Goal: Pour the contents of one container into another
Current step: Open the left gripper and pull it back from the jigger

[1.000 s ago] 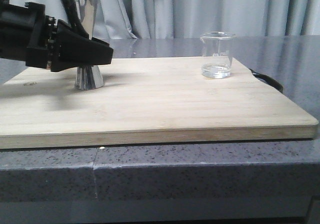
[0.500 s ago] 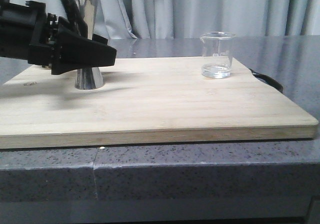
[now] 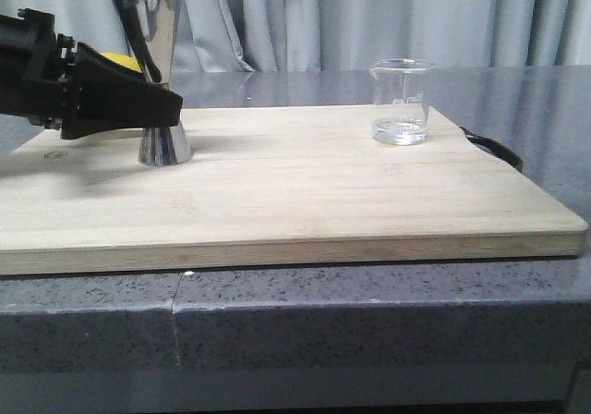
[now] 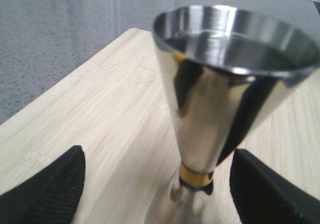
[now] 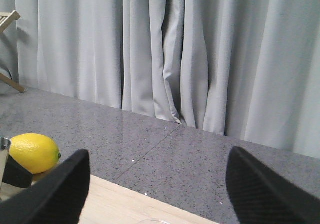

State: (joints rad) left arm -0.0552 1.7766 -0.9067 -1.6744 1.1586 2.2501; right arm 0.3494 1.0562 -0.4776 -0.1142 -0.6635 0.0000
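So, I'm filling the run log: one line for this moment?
left tool open around jigger | beaker untouched | right tool open

Pale grey curtains (image 3: 369, 17) hang in soft vertical folds across the whole back of the room, closing off whatever lies behind them. In front of them runs a dark grey speckled stone counter (image 3: 369, 312), glossy enough on top to catch the curtains' reflection; a fine seam (image 3: 174, 317) cuts down its front edge. A broad light wooden board (image 3: 305, 192) lies flat on the counter, covering most of it. The light is even and cool, with soft shadows on the board. A piece of pale wooden framework (image 5: 9, 19) leans at the far edge before the curtain.
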